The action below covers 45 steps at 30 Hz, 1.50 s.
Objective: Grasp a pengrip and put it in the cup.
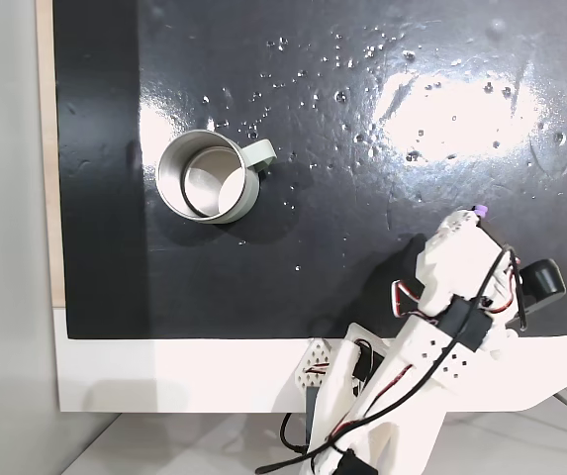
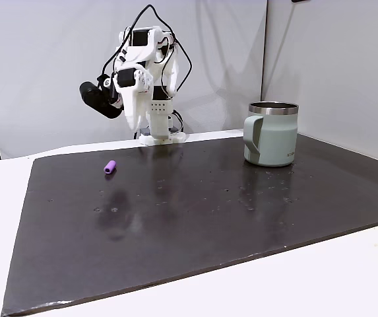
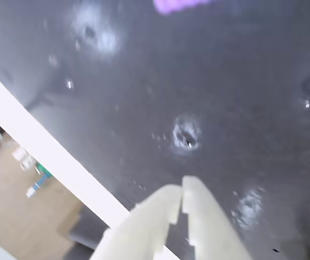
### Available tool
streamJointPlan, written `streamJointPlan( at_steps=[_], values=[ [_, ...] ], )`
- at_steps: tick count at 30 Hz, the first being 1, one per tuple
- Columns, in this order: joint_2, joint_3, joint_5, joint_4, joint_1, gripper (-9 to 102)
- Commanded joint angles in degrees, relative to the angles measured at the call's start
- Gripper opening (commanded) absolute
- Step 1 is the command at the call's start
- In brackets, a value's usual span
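- In the wrist view we are looking down the tool (image 3: 182, 197); its two pale fingertips (image 3: 163, 203) are meeting at the bottom of the picture, so we are reading the tool as pressed together and pinching nothing; below it the dark mat (image 3: 225, 97) is showing glossy dimples and no object between the tips.
- At the top edge of that same view a blurred streak of light purple is peeking in; we are taking it for the pengrip (image 3: 179, 4), lying ahead of the tool and apart from it.
- From the front fixed view, starting at the near edge of the bench (image 2: 347, 277), we are crossing bare mat before reaching the pengrip (image 2: 111, 168), which is lying on its side toward the far left of the mat; the cup (image 2: 272, 134) is standing upright well apart from it, on the right.
- Farther back, the arm (image 2: 146, 79) is folded up high over its base, with the tool hanging above the mat and not touching anything.
- In the top-down fixed view the pengrip (image 1: 479, 211) is just showing past the end of the arm, and the cup (image 1: 209, 176) is sitting open-mouthed and seemingly empty on the left.
- We are judging the reach toward the pengrip to be the step in hand, with nothing grasped yet; the next move is calling for spreading the tool, pushing forward and down until the tips are straddling the little cylinder, then closing gently, since such a small round piece could roll away.
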<state>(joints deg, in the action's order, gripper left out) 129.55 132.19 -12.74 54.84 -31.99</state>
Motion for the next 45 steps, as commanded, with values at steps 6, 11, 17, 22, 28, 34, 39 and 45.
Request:
streamJointPlan(
  at_steps=[6,11,17,22,28,34,39,45],
  values=[
    [-3.08,-4.66,-6.77,1.58,-1.58,0],
    [-9.32,-9.84,-13.62,7.38,-1.58,0],
    [-17.05,-16.88,-19.51,14.33,-2.2,0],
    [-17.14,-18.28,-21.01,18.19,-2.02,4],
    [-16.96,-20.3,-22.85,20.83,-4.13,9],
    [-19.16,-21.45,-24.35,19.95,-6.68,10],
    [-22.59,-23.55,-24.96,19.86,-8.61,24],
    [-28.74,-26.89,-25.22,19.69,-9.4,25]
  ],
)
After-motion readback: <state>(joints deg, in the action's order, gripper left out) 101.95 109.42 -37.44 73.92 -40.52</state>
